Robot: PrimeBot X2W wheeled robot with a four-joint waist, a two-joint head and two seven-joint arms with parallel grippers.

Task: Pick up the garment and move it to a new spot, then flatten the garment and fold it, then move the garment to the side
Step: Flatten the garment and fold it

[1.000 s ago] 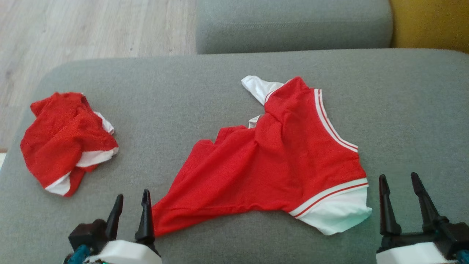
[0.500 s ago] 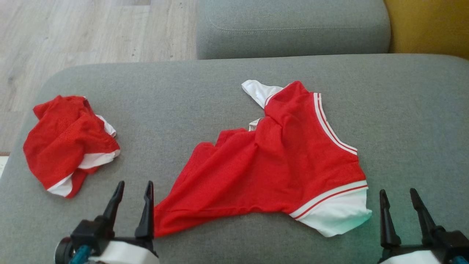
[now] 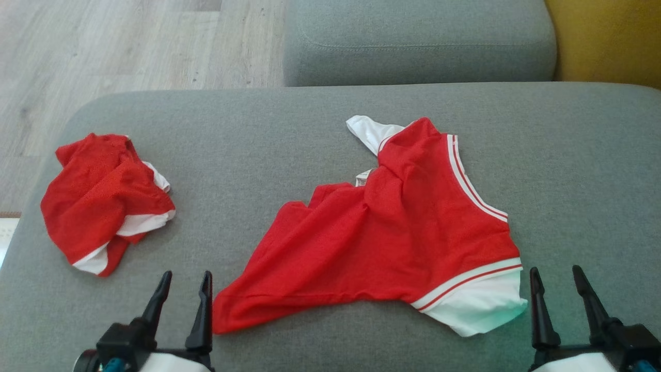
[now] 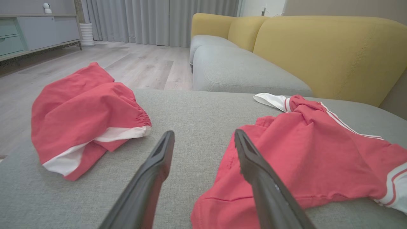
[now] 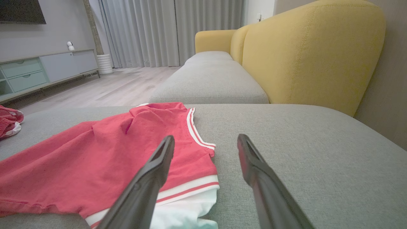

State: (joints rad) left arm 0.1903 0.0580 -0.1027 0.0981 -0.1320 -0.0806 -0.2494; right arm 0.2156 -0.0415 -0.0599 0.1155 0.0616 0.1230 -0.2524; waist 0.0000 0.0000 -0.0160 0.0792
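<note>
Shirt: the red shirt (image 3: pixel 392 243) is lying in the middle of the grey cushion (image 3: pixel 578 170), partly spread but rumpled, with a ridge of cloth running up its centre. I am judging it to be the garment in hand because both grippers are flanking it.
Sleeves: the near sleeve (image 3: pixel 480 305), white, is lying flat at the front right. The far sleeve (image 3: pixel 369 132) is poking out from under the red body, so that side is sitting doubled on itself.
Left gripper: the left gripper (image 3: pixel 186 276) is hovering with its fingers spread and nothing between them, just beside the shirt's pointed lower corner (image 3: pixel 227 315). It is probably sitting there because that corner is offering a free edge to pinch.
Right gripper: the right gripper (image 3: pixel 554 271) is likewise hovering with fingers apart and empty, just to the right of the near sleeve and apart from the cloth.
Shorts: the red shorts (image 3: pixel 103 201) are lying bunched at the cushion's left end, well apart from the shirt. Whether they are playing any part in the task I cannot tell.
Stage: the shirt seems to be sitting at its working spot, so flattening is looking like the step in hand, with folding not yet begun.
Next move: each gripper is likely going to need to close on an outer edge and draw it outward to take out the ridge.
Risk: the thin cloth may be slipping free or dragging into new wrinkles on the woven cushion.
</note>
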